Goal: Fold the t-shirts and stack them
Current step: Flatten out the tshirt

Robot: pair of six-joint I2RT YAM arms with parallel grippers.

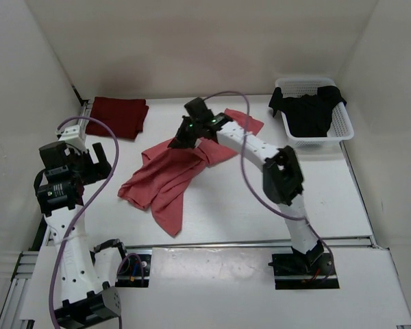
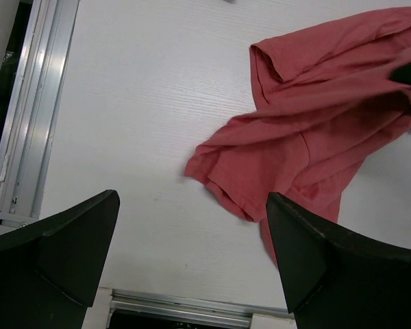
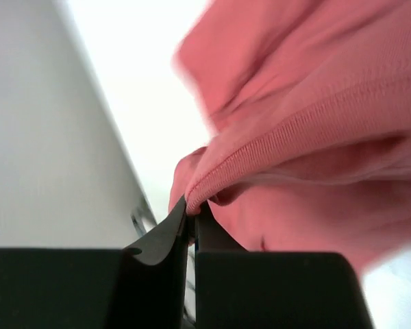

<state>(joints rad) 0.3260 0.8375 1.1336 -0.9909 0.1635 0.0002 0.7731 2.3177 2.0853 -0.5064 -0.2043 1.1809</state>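
1. Right gripper point(image 1: 178, 142) point(image 3: 192, 209) is closed tight on the pink shirt point(image 1: 163, 184) point(image 3: 315, 103). In the right wrist view the two fingertips pinch a ribbed hem between them.
2. Left gripper point(image 1: 98, 162) point(image 2: 192, 199) is wide open and holds nothing. It hovers at the left of the top view. In its own view the fingers point(image 2: 75, 240) stand far apart at the lower corners.
3. The pink shirt lies crumpled in the middle of the top view and rises in a ridge toward the right gripper. One part spreads to the lower left, and another part shows behind the right arm, toward the upper right.
4. The maroon shirt point(image 1: 118, 115) lies flat in a compact shape at the upper left, at the far edge of the table point(image 1: 260, 212), near the left wall and apart from the pink shirt.
5. The black shirt point(image 1: 308, 110) is in the basket point(image 1: 342, 127) at the upper right, with cloth hanging over the rim.
6. Open room: bare table at the lower right of the top view, and a strip between the pink shirt and the rail point(image 1: 226, 244) at the near edge. In the left wrist view the left half is bare table as far as a rail point(image 2: 27, 103).
7. White walls close the table on the left, far and right sides.
8. Green lights point(image 1: 189, 124) glow on the right wrist. Any print on the arms is too small to read.
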